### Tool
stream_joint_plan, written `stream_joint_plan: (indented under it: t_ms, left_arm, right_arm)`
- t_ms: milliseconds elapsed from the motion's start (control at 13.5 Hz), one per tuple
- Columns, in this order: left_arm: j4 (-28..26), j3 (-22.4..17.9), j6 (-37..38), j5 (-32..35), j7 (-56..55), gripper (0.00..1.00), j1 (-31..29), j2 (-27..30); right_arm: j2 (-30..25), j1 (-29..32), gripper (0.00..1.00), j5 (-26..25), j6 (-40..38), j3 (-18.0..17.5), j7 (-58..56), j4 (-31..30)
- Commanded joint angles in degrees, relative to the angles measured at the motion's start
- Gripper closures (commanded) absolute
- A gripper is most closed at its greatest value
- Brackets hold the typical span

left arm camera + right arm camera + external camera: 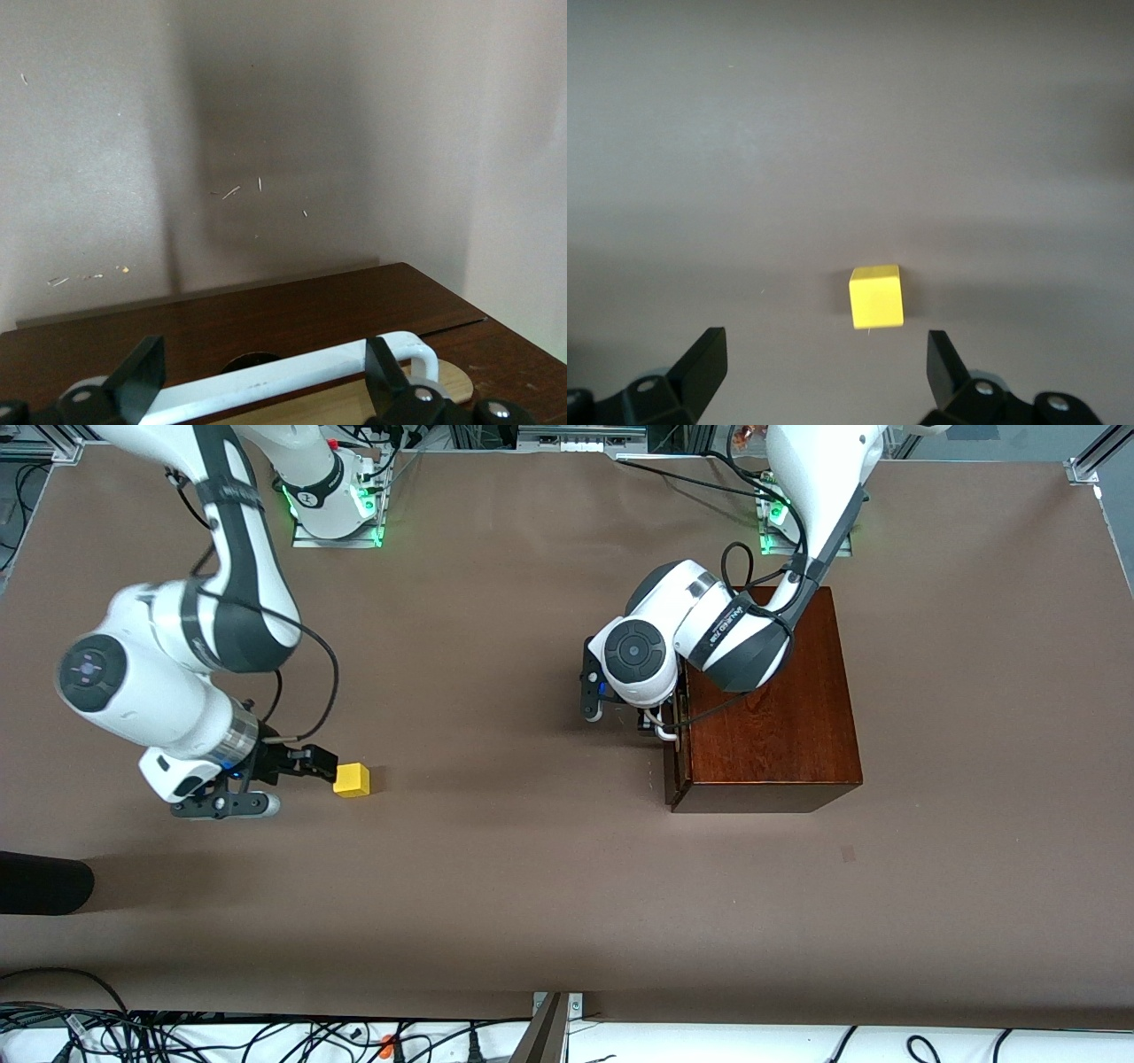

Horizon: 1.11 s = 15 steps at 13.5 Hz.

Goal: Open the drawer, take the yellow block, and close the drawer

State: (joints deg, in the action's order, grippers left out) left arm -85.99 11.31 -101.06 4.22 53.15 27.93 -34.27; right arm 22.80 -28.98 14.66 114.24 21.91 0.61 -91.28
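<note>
The yellow block (352,779) (876,297) lies on the brown table toward the right arm's end. My right gripper (303,782) (824,345) is open, high above the table; the block sits well below its fingertips, not between them. The drawer (675,755) of the dark wooden box (780,700) stands a little open, with a strip of pale wood (354,403) showing under its white loop handle (292,372). My left gripper (656,731) (263,367) is open at the drawer front, with the handle between its wide-spread fingers and not clamped.
The left arm's forearm and wrist (700,642) hang over the box top. A black object (40,881) juts in at the right arm's end of the table. Cables (177,1036) run along the edge nearest the front camera.
</note>
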Motion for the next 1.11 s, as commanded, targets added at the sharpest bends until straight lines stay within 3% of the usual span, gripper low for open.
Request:
stream_joint_plan:
  t_ms: [0,222,296,444,519,741,1037]
  left_arm:
    - [-1.0,-0.2,1.0,2.0,1.2,0.00,-0.9,2.0]
    - [-0.8,0.5,1.0,1.3,1.1,0.00,-0.7,3.8]
    - [-0.8,0.6,1.0,0.9,0.8,0.00,-0.7,5.4]
    - [0.4,0.6,2.2,-0.3,-0.1,0.00,-0.3,9.5]
    - [1.3,0.6,3.7,-0.4,-1.5,0.00,-0.8,11.3]
    - [7.0,0.0,10.4,-0.4,-8.7,0.00,-6.7,14.0]
    - [12.5,-0.2,18.8,0.3,-24.3,0.00,-15.0,14.1]
  right_arm:
    - [-5.5,0.5,0.00,-4.0,-5.9,-0.2,0.7,0.1]
    - [-10.9,3.1,0.00,-7.9,-12.7,-2.3,0.4,0.0]
    - [-12.9,7.1,0.00,-9.2,-14.4,-6.3,0.3,-0.1]
    - [-17.3,19.5,0.00,-10.5,-18.2,-18.9,-1.0,-0.1]
    - [-19.1,22.9,0.00,-10.6,-19.9,-21.6,-1.5,-0.1]
    - [-25.1,25.0,0.00,-10.6,-23.2,-21.8,-5.2,-2.3]
    - [-25.8,24.9,0.00,-10.8,-24.0,-21.8,-5.4,-1.8]
